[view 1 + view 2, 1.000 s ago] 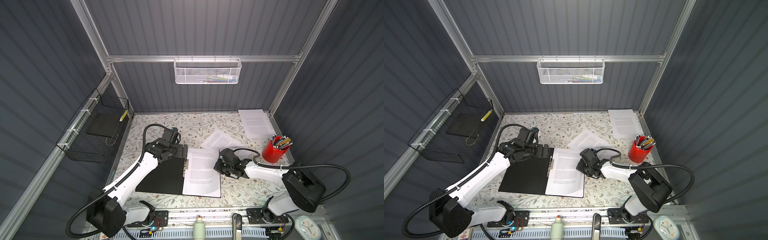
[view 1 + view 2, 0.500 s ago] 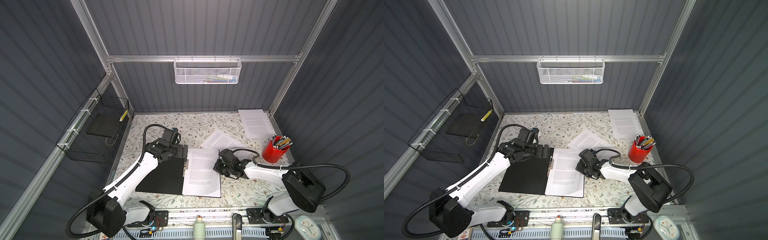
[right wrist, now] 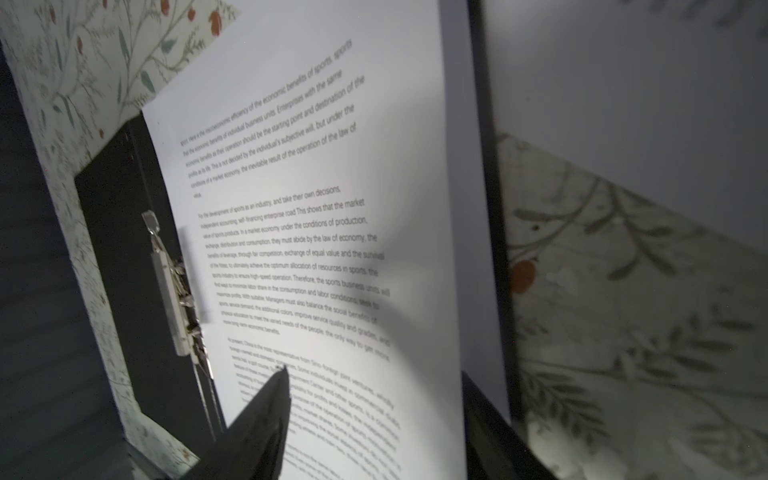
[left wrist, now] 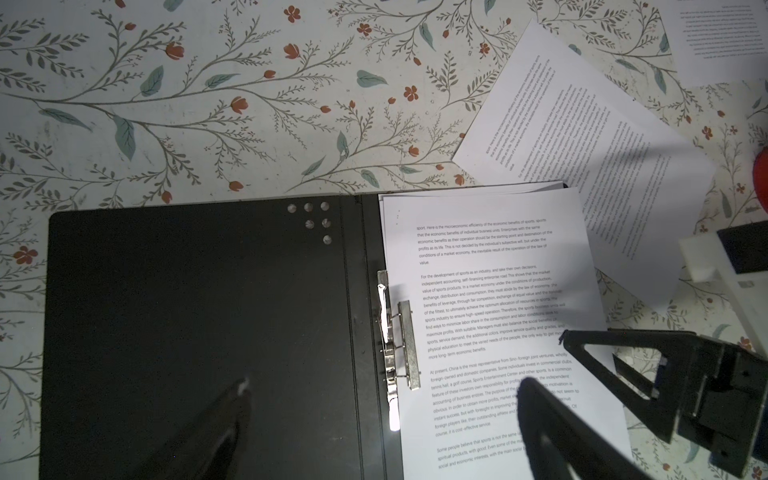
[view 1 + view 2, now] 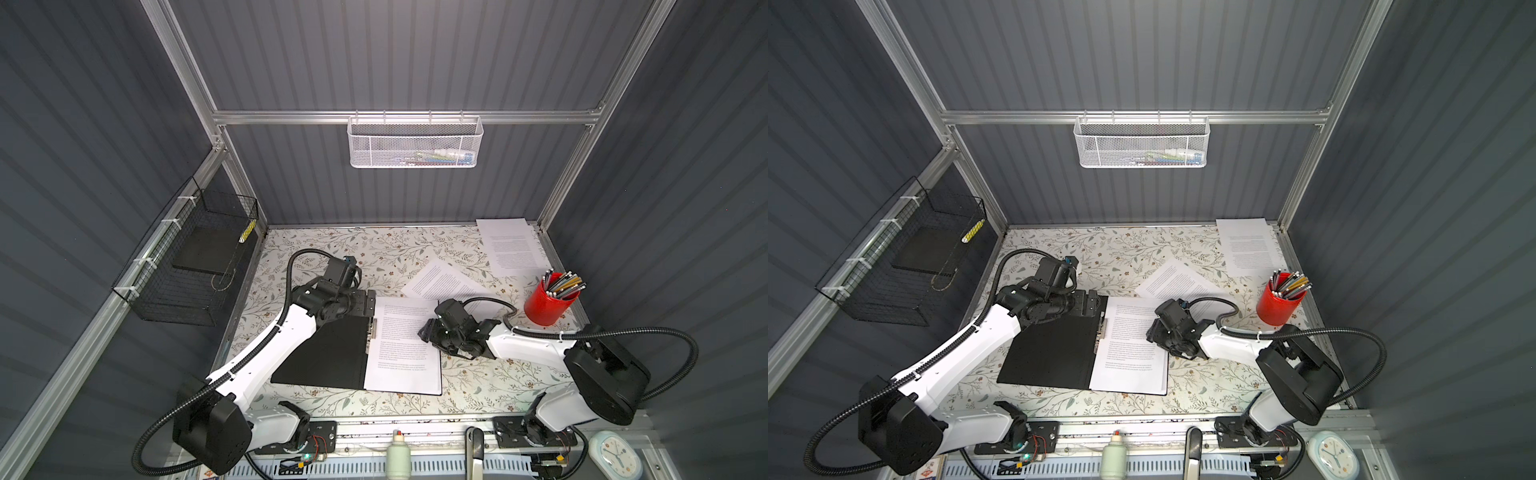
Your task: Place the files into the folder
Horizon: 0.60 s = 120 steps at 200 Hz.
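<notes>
The folder [image 5: 324,353] [image 5: 1050,353] lies open on the table, black inside up, its metal spine clip [image 4: 405,345] raised. A printed sheet of the files [image 5: 399,353] [image 3: 311,208] lies flat on its right half. Two more files lie loose: one [image 5: 440,282] [image 4: 582,145] just behind the folder, one [image 5: 511,245] in the back right corner. My left gripper [image 5: 365,305] [image 4: 382,399] hangs open over the far end of the spine, holding nothing. At the sheet's right edge my right gripper [image 5: 426,332] [image 3: 374,395] stands open, one finger over the print, the other beyond the edge.
A red pen cup [image 5: 550,305] stands right of the loose sheet. A white mesh basket [image 5: 415,143] hangs on the back wall and a black wire basket [image 5: 195,266] on the left wall. A bottle [image 5: 399,459] and a clock [image 5: 615,457] sit at the front rail.
My right gripper's jaws have spread apart at the sheet's right edge. Both arms stay where they were, and the left gripper is unchanged.
</notes>
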### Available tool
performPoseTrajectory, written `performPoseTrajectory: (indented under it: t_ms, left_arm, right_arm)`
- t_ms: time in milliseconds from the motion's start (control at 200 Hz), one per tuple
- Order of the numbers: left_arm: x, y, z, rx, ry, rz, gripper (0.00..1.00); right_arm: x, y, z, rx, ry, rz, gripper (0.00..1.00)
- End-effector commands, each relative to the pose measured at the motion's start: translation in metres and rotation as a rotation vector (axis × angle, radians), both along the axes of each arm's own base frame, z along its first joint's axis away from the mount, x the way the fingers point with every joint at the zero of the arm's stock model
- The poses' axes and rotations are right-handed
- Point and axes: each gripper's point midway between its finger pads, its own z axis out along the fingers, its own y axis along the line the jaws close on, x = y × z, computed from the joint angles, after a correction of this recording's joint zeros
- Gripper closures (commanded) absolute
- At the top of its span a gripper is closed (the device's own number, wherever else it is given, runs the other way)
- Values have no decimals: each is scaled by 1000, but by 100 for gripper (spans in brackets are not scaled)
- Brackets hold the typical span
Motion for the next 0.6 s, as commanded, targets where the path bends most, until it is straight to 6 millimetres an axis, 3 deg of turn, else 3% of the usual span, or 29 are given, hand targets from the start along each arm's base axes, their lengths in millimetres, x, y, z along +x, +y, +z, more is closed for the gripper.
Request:
performPoseTrajectory:
  t_ms: [0, 185, 295, 480, 595]
  left_arm:
    - [-2, -2, -1, -12, 11, -18, 0]
    - [0, -15, 4, -56, 21, -63, 0]
    - [2, -27, 10, -97, 40, -90, 0]
    - [8, -68, 11, -150, 73, -148, 0]
    - [14, -104, 0, -149, 104, -181, 0]
  right_arm:
    - [4, 2, 14, -4, -26, 2, 22]
    - [1, -7, 21, -56, -36, 24, 2]
    - [5, -18, 32, -123, -60, 58, 1]
    - [39, -55, 58, -199, -127, 73, 1]
    - [67, -93, 58, -231, -99, 35, 1]
